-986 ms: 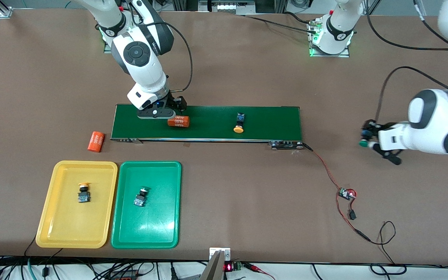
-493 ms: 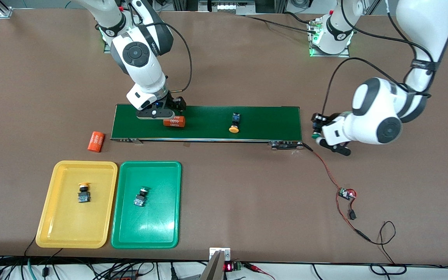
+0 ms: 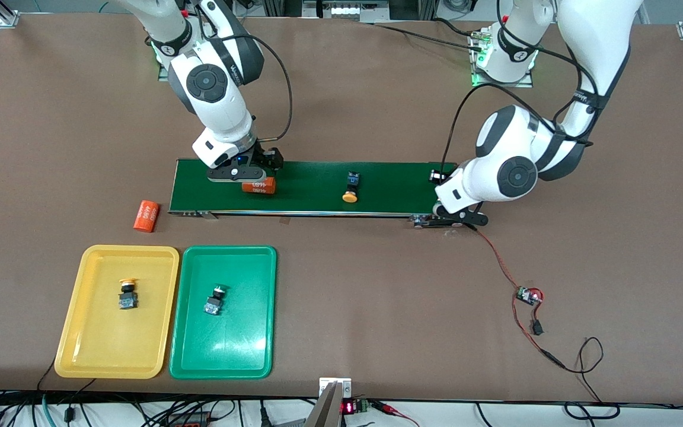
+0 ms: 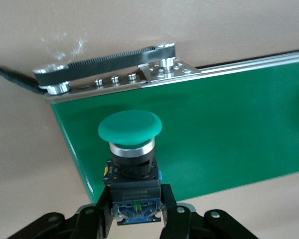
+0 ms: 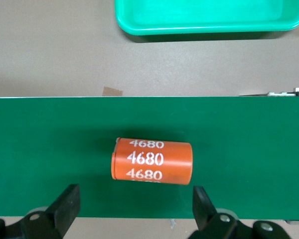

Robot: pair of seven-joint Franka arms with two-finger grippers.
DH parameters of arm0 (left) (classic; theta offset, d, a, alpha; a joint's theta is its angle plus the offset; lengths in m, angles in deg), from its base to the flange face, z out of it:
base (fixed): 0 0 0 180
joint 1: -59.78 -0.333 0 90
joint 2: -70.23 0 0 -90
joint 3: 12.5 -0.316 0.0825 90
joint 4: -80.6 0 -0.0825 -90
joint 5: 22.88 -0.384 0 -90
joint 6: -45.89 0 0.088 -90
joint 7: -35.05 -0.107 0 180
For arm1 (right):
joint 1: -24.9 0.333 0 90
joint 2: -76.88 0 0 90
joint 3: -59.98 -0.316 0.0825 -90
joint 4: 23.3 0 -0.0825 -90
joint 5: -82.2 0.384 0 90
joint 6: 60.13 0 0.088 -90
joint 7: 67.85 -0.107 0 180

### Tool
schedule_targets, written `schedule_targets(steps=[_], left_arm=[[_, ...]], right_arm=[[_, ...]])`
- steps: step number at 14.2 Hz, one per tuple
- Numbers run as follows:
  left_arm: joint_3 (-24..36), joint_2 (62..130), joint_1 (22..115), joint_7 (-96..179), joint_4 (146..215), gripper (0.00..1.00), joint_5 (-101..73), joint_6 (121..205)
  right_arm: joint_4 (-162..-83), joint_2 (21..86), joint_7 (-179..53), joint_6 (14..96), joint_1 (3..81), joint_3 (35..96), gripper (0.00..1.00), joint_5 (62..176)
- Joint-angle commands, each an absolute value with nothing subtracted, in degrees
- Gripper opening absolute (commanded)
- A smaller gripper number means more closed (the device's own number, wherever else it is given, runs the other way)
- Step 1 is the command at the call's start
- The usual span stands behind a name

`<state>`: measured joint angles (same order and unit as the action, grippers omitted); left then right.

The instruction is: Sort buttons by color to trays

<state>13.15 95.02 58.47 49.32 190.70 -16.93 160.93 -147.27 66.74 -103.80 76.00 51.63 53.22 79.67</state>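
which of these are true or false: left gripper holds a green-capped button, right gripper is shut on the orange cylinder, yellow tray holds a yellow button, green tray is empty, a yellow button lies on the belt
1. The left gripper holds a green-capped push-button switch. True.
2. The right gripper is shut on the orange printed cylinder. False: it is open over the cylinder.
3. The yellow plastic tray holds a yellow-capped button. True.
4. The green plastic tray is empty. False: a green-capped button lies in it.
5. A yellow-capped button lies on the dark-green conveyor belt. True.

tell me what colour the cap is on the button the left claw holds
Green cap, seen best in the left wrist view, gripped by the left claw.
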Motion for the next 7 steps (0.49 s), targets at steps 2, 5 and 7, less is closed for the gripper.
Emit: schedule_targets(steps=[2, 5, 7], left_arm=[[12.4, 96.1, 61.3, 57.4, 191.9, 0.0, -15.5, 163.2], [12.4, 96.2, 61.4, 57.5, 192.5, 0.8, -15.4, 164.7], [12.4, 93.5, 61.3, 56.8, 192.3, 1.0, -15.6, 164.5]], right_arm=[[-146.8, 66.5, -103.4, 75.9, 51.7, 53.3, 1.0, 79.2], [-146.8, 66.4, -103.4, 75.9, 51.7, 53.3, 1.0, 79.2], [-146.8, 66.2, -103.4, 76.2, 51.8, 53.3, 1.0, 79.2]])
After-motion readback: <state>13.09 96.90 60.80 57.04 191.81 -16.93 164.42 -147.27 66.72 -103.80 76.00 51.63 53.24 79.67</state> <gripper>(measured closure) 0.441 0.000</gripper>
